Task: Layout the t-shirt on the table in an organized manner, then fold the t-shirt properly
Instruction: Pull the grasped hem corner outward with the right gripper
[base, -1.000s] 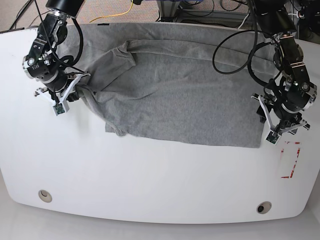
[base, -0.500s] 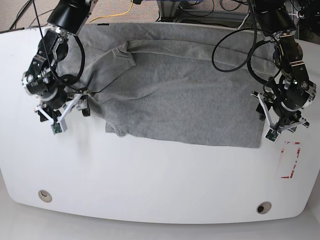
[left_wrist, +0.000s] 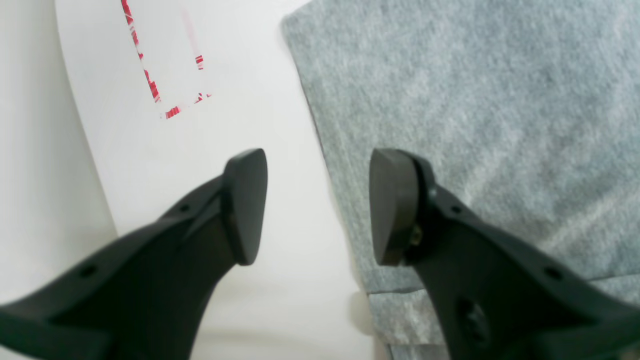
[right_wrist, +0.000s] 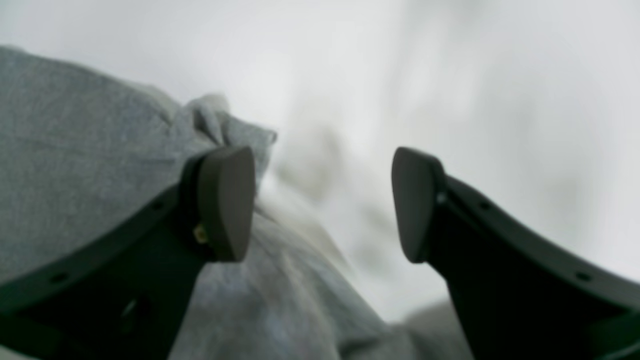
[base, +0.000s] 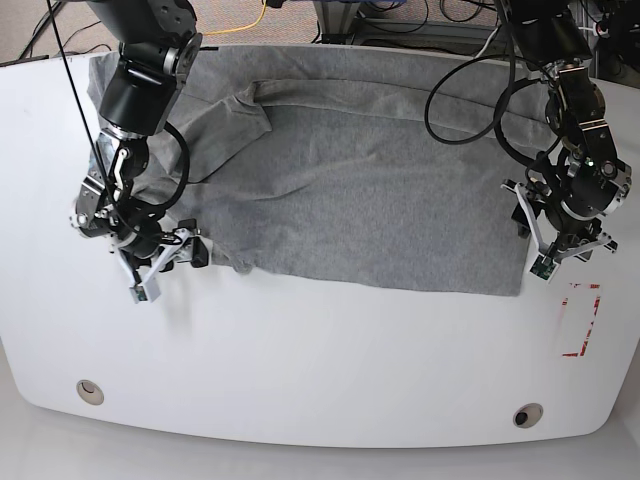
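The grey t-shirt lies spread over the far half of the white table, with a rumpled fold near its upper left. My right gripper stands open at the shirt's lower left edge. In the right wrist view this gripper holds nothing; bunched t-shirt fabric lies under its left finger and bare table under the other. My left gripper is open at the shirt's right edge. In the left wrist view it straddles that edge, one finger over the t-shirt, one over the table.
A red tape rectangle marks the table right of the shirt's lower right corner; it also shows in the left wrist view. Two round metal grommets sit near the front edge. Cables hang behind the table.
My right gripper let go of the shirt's left side, opened, and moved toward the front along that edge. The left arm stayed put.
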